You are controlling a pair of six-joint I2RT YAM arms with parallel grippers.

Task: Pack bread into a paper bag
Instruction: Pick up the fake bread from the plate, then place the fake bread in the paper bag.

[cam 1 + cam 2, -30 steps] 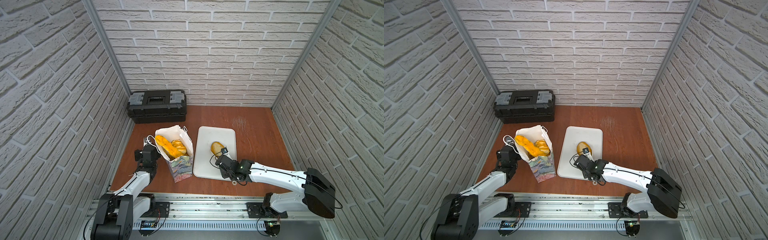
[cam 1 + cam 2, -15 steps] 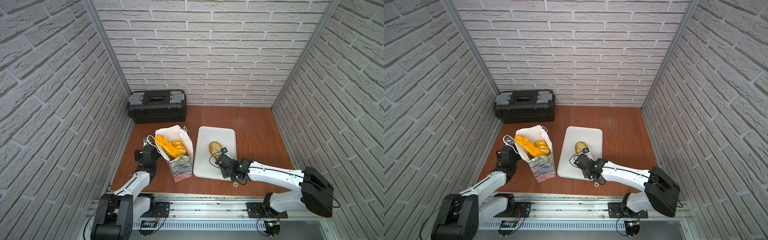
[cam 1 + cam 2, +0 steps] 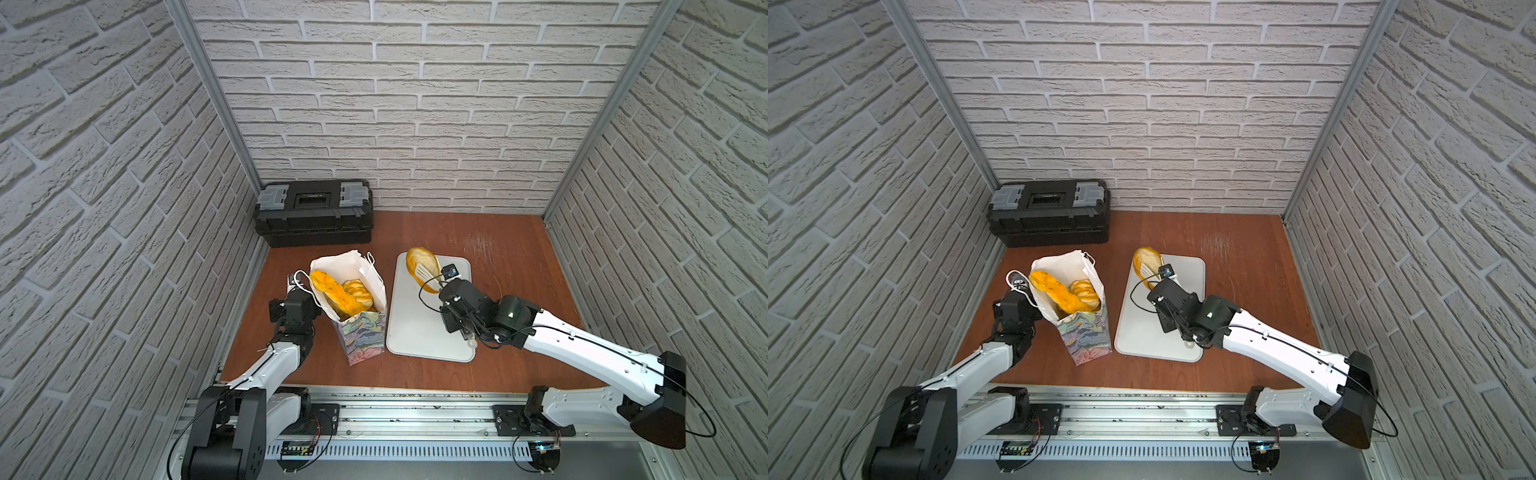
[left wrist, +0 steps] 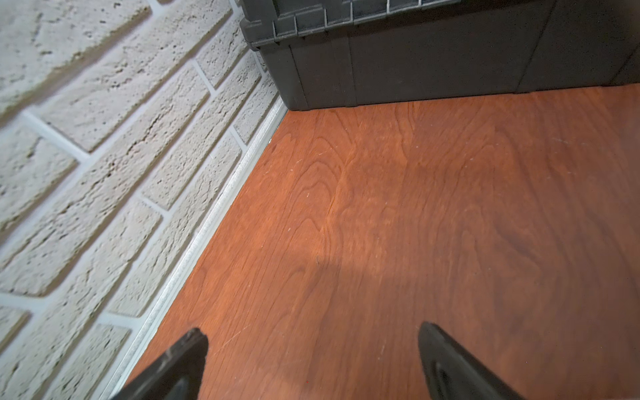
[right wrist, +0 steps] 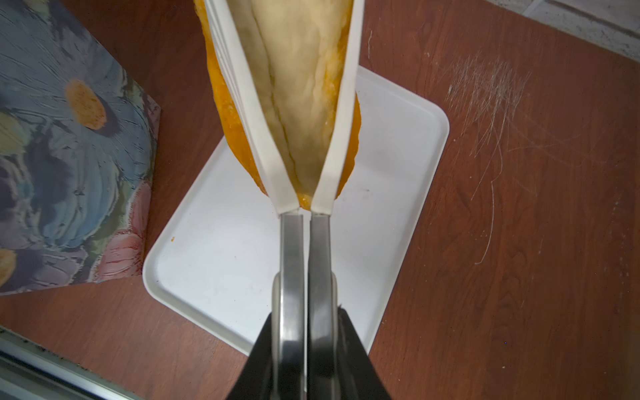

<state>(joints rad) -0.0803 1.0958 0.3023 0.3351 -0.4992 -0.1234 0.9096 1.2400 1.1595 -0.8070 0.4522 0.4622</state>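
The paper bag (image 3: 361,332) stands on the table (image 3: 498,249) beside the white tray (image 3: 419,332). Its mouth is crowded by a braided stick (image 3: 332,293) and a roll (image 3: 358,290). The large oval loaf (image 3: 417,259) could catch the rim and tip the bag. Nothing pins the bag, since the left gripper (image 4: 311,332) has its fingers apart by the cord handle (image 3: 298,275).

The loaf hangs over the tray's far end, apparently lifted clear, though height is hard to judge. Its glossy crust could slide out of the tongs (image 3: 426,274), whose metal arms the right gripper (image 5: 304,346) squeezes together.

The loaf's long axis follows the tongs and points toward the back wall, so it would need turning end-down to go in.
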